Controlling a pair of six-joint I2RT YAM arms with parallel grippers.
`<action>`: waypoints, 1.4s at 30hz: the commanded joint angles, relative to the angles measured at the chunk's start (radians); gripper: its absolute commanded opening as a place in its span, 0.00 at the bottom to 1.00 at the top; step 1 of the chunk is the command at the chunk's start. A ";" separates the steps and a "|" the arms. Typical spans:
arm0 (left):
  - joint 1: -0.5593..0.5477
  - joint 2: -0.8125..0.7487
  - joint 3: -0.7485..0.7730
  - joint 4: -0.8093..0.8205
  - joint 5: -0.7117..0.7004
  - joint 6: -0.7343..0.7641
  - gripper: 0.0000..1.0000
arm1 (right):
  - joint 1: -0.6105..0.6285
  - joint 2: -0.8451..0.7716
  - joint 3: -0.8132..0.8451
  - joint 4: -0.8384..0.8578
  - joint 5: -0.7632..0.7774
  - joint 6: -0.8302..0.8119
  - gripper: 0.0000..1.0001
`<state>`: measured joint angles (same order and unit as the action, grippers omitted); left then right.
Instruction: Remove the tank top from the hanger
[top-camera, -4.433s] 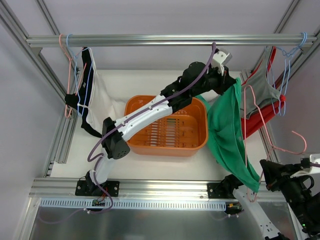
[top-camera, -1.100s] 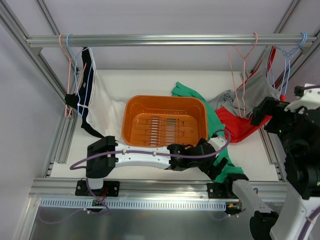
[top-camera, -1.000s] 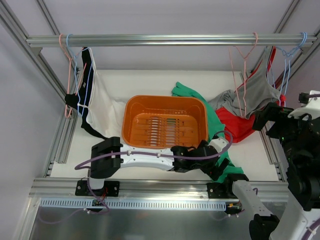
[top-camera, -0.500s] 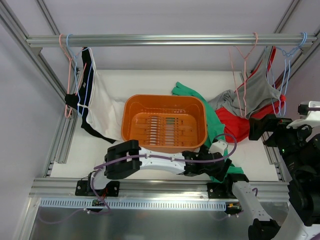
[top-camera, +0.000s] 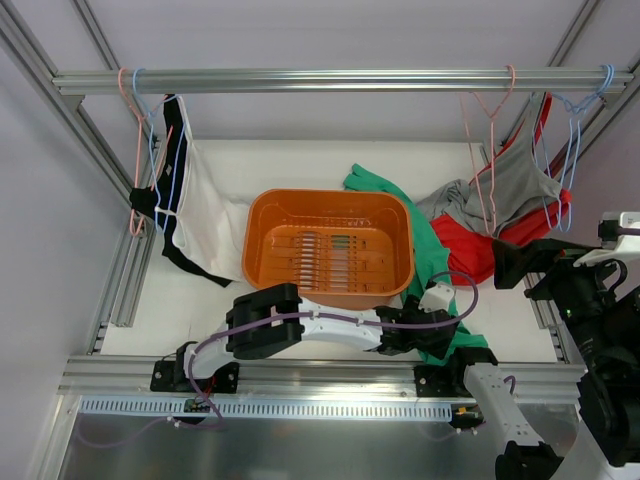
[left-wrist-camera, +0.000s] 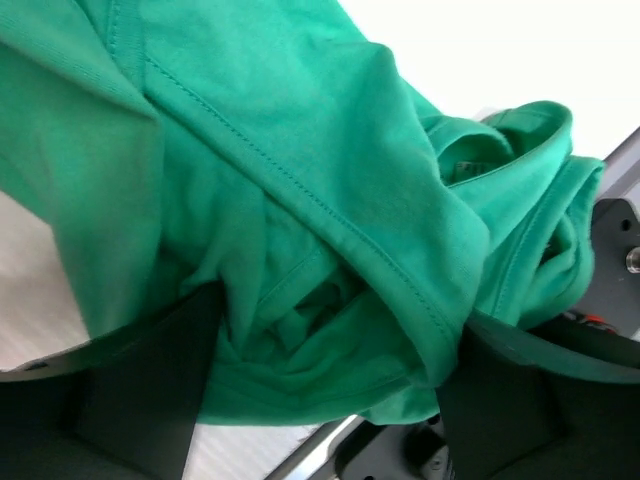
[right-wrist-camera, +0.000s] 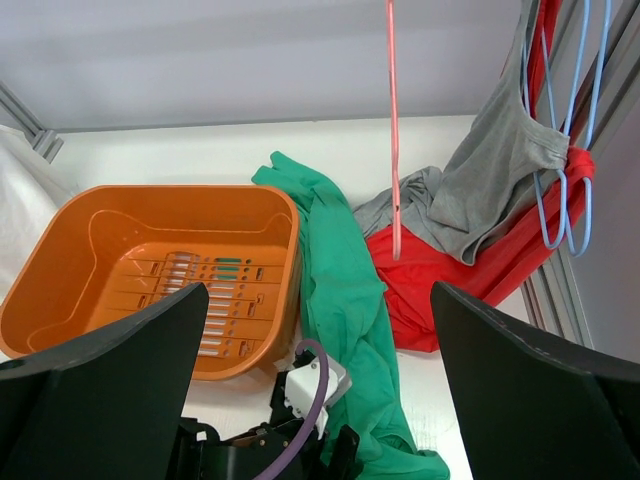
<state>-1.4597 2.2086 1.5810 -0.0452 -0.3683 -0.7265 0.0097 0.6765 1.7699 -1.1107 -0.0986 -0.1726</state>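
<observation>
The green tank top (top-camera: 432, 262) lies in a crumpled, twisted strip on the white table (top-camera: 300, 160), right of centre in the top view, along the orange basket's (top-camera: 262, 215) right side. Its stitched hems show. Its lower end bunches between the left gripper's (left-wrist-camera: 320, 400) spread fingers; I cannot tell whether they pinch it. At the right edge, the right gripper (top-camera: 510, 268) gapes wide, empty. A bare pink hanger (right-wrist-camera: 392, 120) hangs at upper right.
</observation>
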 joint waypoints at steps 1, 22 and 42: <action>-0.004 0.023 0.040 0.007 0.019 -0.022 0.68 | -0.005 -0.014 0.019 0.051 -0.033 0.010 0.99; 0.005 -0.193 0.264 -0.085 -0.026 0.344 0.00 | -0.005 -0.107 0.022 0.143 0.167 0.054 1.00; 0.159 -0.342 0.720 -0.151 -0.233 0.808 0.00 | 0.022 -0.178 0.026 0.196 0.402 0.114 1.00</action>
<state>-1.3197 1.9491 2.2101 -0.2356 -0.5198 -0.0349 0.0185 0.4908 1.7958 -0.9653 0.2722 -0.0666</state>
